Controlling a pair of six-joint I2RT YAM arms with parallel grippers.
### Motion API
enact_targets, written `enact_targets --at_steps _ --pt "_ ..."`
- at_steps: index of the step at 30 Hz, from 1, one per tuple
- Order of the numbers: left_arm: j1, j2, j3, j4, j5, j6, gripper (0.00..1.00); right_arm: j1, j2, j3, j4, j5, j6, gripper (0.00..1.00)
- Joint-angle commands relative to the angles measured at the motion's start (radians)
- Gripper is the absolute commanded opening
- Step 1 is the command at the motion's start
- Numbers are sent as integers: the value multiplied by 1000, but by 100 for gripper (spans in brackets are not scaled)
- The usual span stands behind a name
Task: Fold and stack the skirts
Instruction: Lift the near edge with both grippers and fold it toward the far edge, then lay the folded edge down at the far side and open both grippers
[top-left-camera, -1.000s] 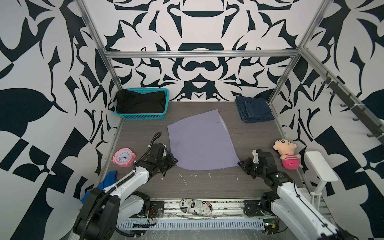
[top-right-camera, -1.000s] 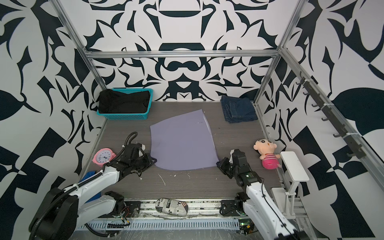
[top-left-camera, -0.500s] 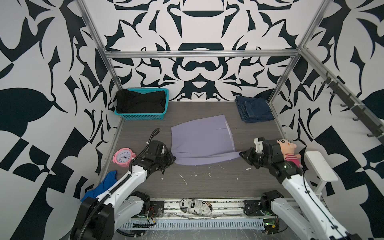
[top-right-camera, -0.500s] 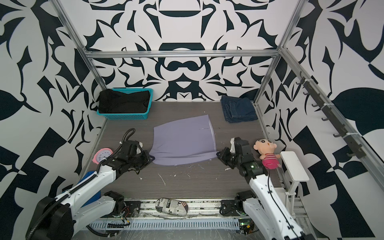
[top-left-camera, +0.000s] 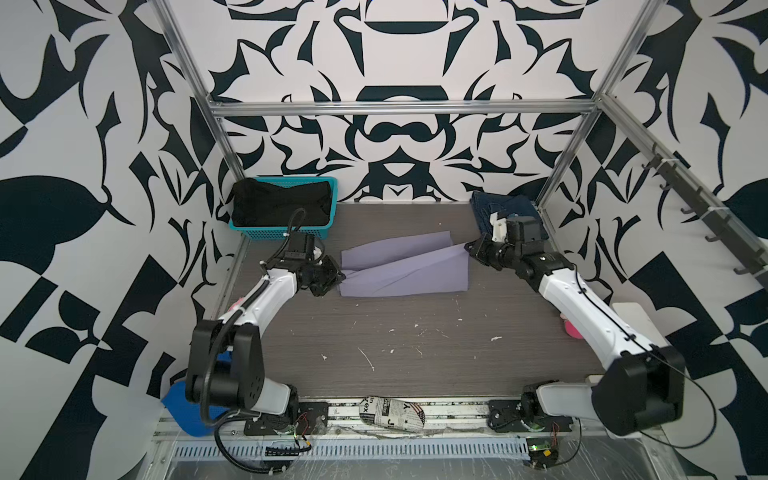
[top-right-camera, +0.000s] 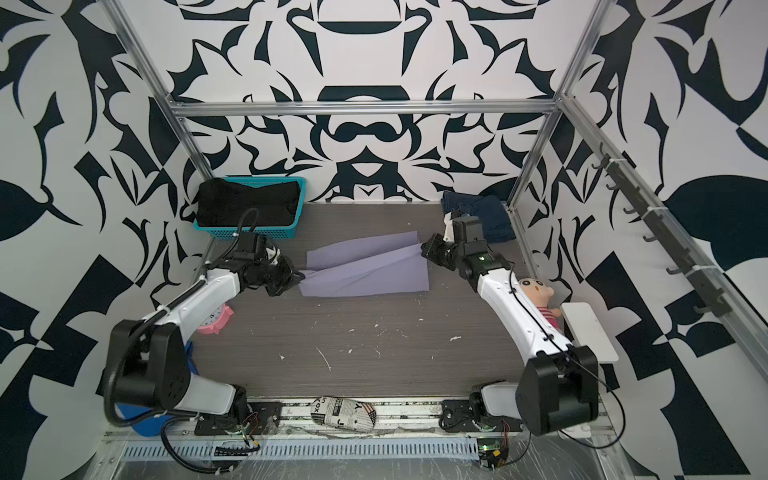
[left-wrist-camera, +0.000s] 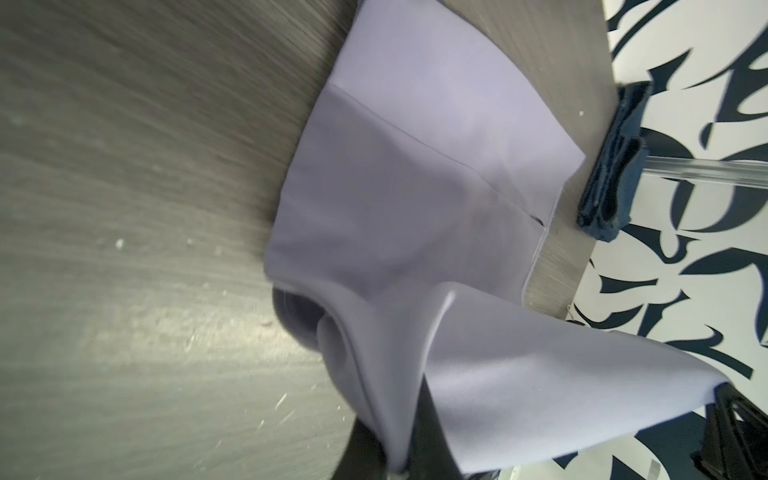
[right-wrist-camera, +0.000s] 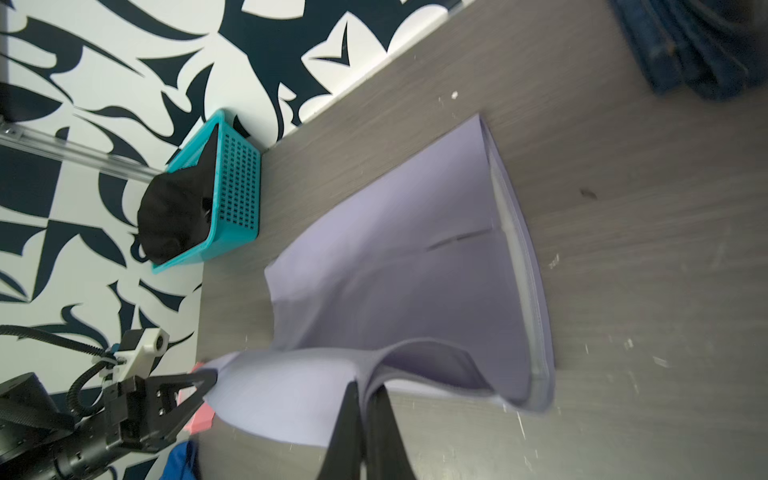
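Basket (top-left-camera: 286, 232) (teal, far-left corner) held the black skirt (top-left-camera: 282, 203). Opposite ends of the lavender skirt (top-left-camera: 407, 276) were clamped by the left gripper (top-left-camera: 340, 276) and the right gripper (top-left-camera: 467, 248).

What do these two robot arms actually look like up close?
The left arm and right arm are white tubes with chunky black joints. Black cables loop along both. The left gripper and right gripper are black, with thin triangular fingers.

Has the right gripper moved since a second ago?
Yes. The right gripper went toward the back wall, past the doll, now beside the denim skirt, gripping the lavender skirt.
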Motion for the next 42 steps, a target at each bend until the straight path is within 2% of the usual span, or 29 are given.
enact_targets --at_steps 1,13,22,29,31,32,33,34,36,39,41,42 --pt "14 75 87 -106 28 77 0 -4 63 65 107 36 -30 0" --pt "47 237 247 -157 15 140 0 -25 276 233 153 44 -51 0" --pt "60 373 414 -230 -1 198 0 -31 422 353 173 29 -39 0" --pt "81 528 585 -310 -19 259 5 -36 536 440 191 32 -10 0" --pt "84 579 663 -349 -31 281 11 -38 564 464 194 37 0 0" --pt "86 607 705 -370 -41 286 20 -37 580 480 190 44 7 2" --pt "89 631 751 -398 -53 294 30 -39 595 496 185 53 16 14" --pt "91 653 793 -427 -64 302 38 -41 609 514 174 60 20 21" --pt "92 684 886 -476 -101 314 65 -43 640 565 138 77 28 28" --pt "91 669 969 -514 -130 317 68 -49 659 625 118 62 33 30" --pt "89 611 957 -496 -148 305 79 -48 639 633 113 62 29 32" --pt "86 576 936 -484 -156 300 79 -49 624 629 113 62 27 33"
